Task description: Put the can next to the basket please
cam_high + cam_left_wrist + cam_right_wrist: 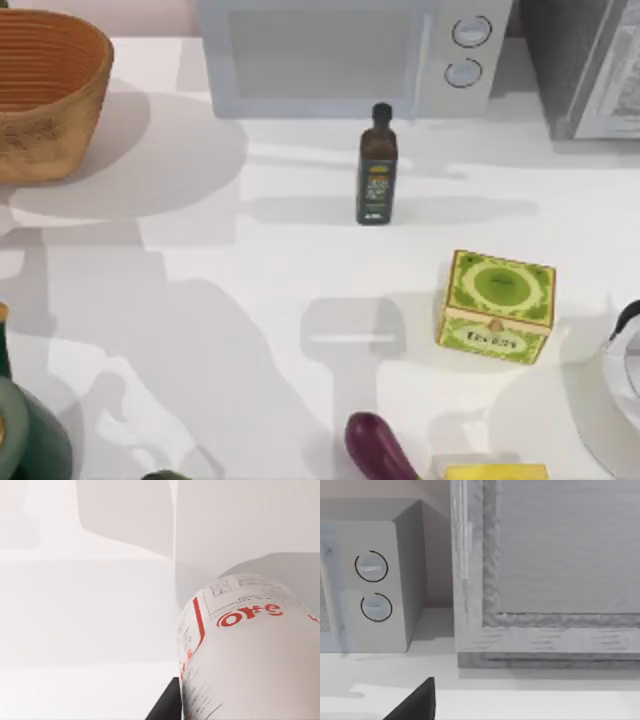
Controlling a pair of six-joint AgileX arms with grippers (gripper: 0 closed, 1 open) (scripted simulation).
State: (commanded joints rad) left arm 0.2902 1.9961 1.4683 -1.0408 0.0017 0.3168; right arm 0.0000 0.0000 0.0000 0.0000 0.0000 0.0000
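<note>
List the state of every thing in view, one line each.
can: close against the left wrist camera, a dark left pincer finger beside it
basket: upright, open, at the table's far left
dark bottle: upright, capped
green box: closed, resting flat
microwave: door shut
eggplant: lying on the table

Probably a kitchen counter: a microwave [350, 55] behind a dark bottle [377, 166], an aubergine [378, 447] and a white worktop [250, 300].
</note>
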